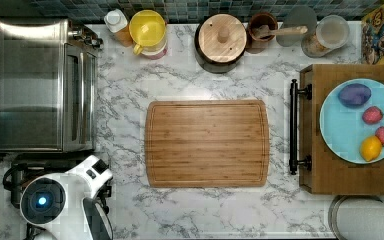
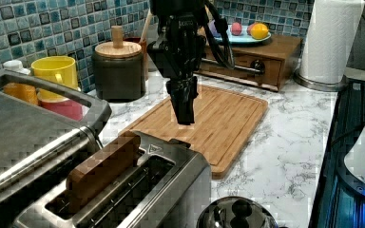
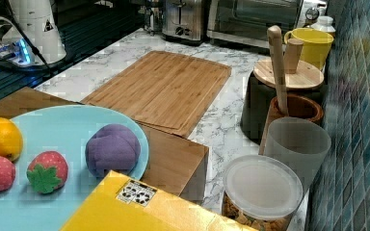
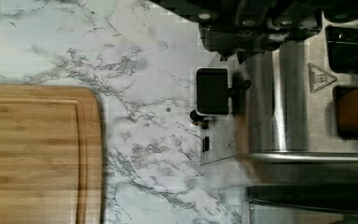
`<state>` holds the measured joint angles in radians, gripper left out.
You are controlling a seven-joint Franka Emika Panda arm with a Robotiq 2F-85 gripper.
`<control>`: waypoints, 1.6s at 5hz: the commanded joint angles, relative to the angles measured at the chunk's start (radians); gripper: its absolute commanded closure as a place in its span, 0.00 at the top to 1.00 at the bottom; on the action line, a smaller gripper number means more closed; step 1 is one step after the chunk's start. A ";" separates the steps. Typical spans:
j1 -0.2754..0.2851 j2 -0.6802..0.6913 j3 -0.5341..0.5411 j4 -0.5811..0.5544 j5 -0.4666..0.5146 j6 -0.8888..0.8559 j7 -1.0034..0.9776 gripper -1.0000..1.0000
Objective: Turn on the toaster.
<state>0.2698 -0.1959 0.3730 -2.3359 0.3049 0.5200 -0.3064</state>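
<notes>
The toaster (image 2: 171, 175) is a small brushed-steel box in the near foreground of the left view, with a brown bread slice (image 2: 100, 171) standing in one slot. It also stands at the far end of the counter in the right view (image 3: 183, 19). My gripper (image 2: 185, 118) points straight down, shut and holding nothing, a little above the toaster's far end. In the wrist view the toaster (image 4: 289, 93) shows its black lever (image 4: 212, 91) sticking out over the marble, close beside my dark fingers. The white arm (image 1: 80, 195) covers the toaster in the top view.
A large steel toaster oven (image 1: 40, 85) stands right beside the toaster. A shiny kettle (image 2: 237, 213) sits near its front. A bamboo cutting board (image 1: 207, 144) fills mid-counter. A yellow mug (image 1: 147, 30), a lidded canister (image 1: 221, 40) and a wooden tray (image 1: 330, 175) line the edges.
</notes>
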 commanded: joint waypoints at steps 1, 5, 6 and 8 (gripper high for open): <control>-0.010 -0.009 0.023 -0.125 -0.065 0.177 0.006 0.00; 0.015 0.036 0.003 -0.119 0.060 0.248 -0.133 0.00; -0.002 0.085 0.002 -0.101 0.041 0.226 -0.126 0.00; 0.006 0.182 0.007 -0.106 0.044 0.265 -0.143 0.00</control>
<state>0.2607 -0.0519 0.3657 -2.4531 0.3489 0.8013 -0.3948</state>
